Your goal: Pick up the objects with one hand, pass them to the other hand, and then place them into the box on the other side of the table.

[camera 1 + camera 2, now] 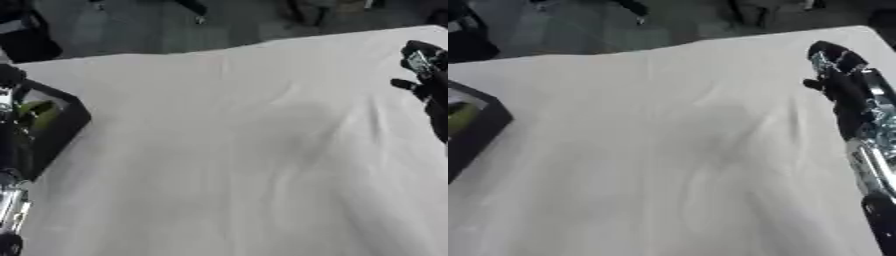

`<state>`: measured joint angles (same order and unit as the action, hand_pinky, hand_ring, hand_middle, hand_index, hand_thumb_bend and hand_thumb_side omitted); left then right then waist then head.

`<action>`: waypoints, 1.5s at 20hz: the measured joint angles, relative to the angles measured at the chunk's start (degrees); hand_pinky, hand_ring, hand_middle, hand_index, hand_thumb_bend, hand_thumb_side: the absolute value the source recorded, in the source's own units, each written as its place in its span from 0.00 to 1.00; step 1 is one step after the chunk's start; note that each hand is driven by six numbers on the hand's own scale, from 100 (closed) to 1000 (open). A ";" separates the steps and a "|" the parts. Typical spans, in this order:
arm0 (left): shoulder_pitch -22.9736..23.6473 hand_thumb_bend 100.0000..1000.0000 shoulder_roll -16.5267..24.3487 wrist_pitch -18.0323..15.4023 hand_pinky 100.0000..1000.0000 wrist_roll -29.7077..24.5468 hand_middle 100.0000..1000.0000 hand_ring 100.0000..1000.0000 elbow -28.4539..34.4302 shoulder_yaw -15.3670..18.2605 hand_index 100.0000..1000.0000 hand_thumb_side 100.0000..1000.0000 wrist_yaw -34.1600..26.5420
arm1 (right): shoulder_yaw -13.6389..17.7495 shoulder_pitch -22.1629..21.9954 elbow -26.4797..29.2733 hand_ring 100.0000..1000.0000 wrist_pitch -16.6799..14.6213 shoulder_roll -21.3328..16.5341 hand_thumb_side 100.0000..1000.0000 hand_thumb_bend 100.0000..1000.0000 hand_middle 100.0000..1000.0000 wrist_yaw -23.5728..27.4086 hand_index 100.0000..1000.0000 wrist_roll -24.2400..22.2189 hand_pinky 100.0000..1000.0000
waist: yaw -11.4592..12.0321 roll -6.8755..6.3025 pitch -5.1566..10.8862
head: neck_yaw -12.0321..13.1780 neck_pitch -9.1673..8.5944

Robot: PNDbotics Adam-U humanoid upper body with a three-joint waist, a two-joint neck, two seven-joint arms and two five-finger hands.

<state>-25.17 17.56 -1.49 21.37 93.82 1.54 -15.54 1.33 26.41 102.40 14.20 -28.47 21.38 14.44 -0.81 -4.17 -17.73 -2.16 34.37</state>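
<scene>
At the right edge of the frame my right hand (833, 70) hangs over the white table (667, 150), holding nothing; whether its fingers are apart I cannot tell. Over at the left edge sits the black box (61, 125) with a green object (37, 112) inside, my left arm (9, 150) beside it
</scene>
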 measured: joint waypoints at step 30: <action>0.97 0.47 -4.50 -1.19 0.70 1.52 0.84 0.94 0.30 0.51 0.83 0.67 2.92 | 0.06 -5.17 5.40 0.94 -6.21 -0.55 0.42 0.12 0.84 -1.48 0.83 -4.52 0.78 | 0.86 -1.07 -0.04 | 7.94 7.29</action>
<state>-24.20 13.06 -2.67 22.89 94.12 2.04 -12.62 1.39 21.24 107.81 7.99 -29.02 19.90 9.92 0.04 -5.24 -17.77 5.78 41.67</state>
